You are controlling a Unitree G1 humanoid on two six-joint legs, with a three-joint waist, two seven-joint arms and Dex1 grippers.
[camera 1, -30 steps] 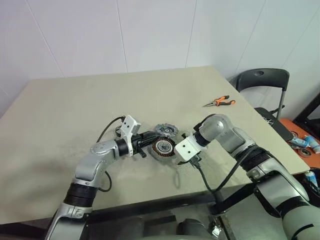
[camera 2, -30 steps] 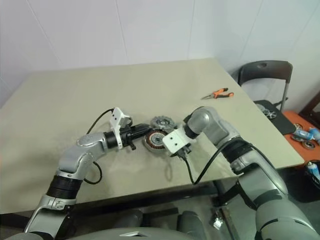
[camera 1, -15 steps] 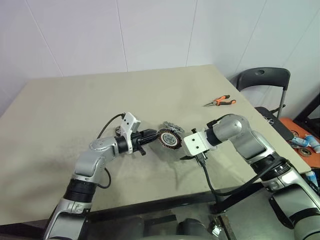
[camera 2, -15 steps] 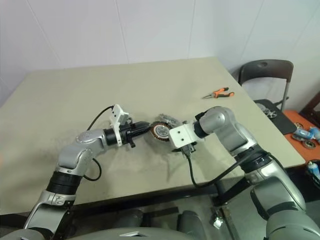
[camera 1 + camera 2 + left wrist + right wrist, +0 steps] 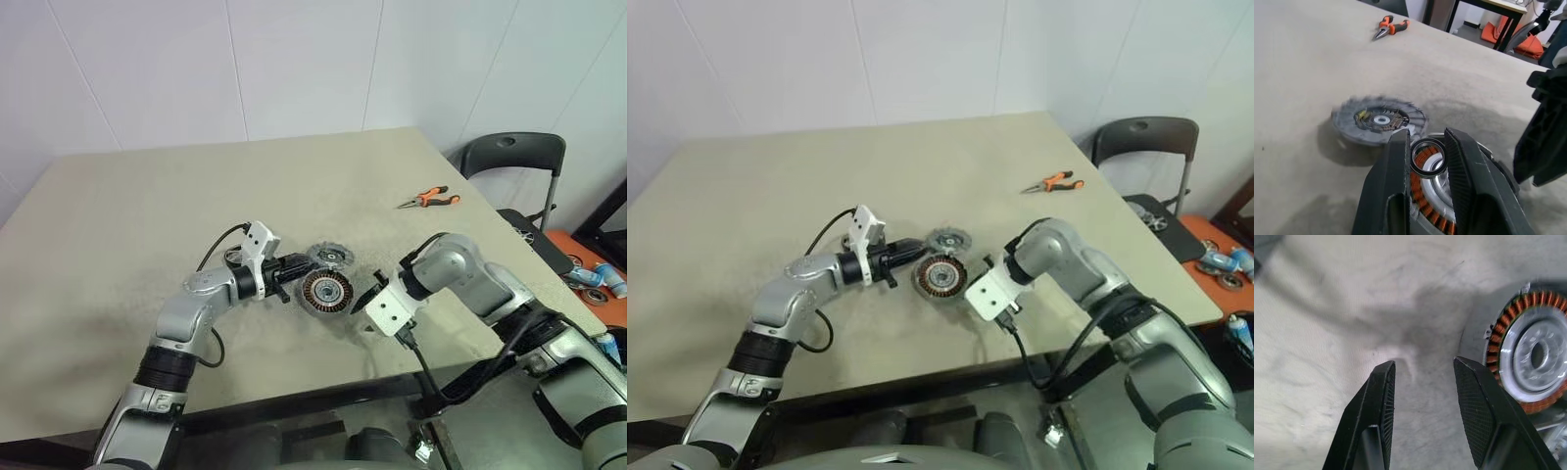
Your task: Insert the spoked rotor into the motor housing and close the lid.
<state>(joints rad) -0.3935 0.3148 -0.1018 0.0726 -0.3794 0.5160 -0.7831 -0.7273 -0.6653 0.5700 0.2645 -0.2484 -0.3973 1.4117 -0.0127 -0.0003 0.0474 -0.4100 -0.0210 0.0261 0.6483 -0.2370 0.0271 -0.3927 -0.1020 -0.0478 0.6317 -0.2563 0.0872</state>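
Left wrist view: motor housing (image 5: 1449, 215) holds copper windings, silver hub.

Table (image 5: 147, 206) beige, faint grey mottling. Motor housing (image 5: 325, 292): dark grey shell, ring of orange-copper windings, shiny silver hub w/ dark centre hole. Lid (image 5: 327, 257): grey, ribbed/notched face, small white centre spot. Small ring (image 5: 1428, 157) betw. left gripper (image 5: 1427, 147) fingers: black rim. Both grippers' fingers black; right gripper (image 5: 1422, 374) pads w/ fine cross-hatch texture. Pliers (image 5: 430, 200): orange & black handles, dark metal tips. Chair (image 5: 514, 157) black. Wall white.
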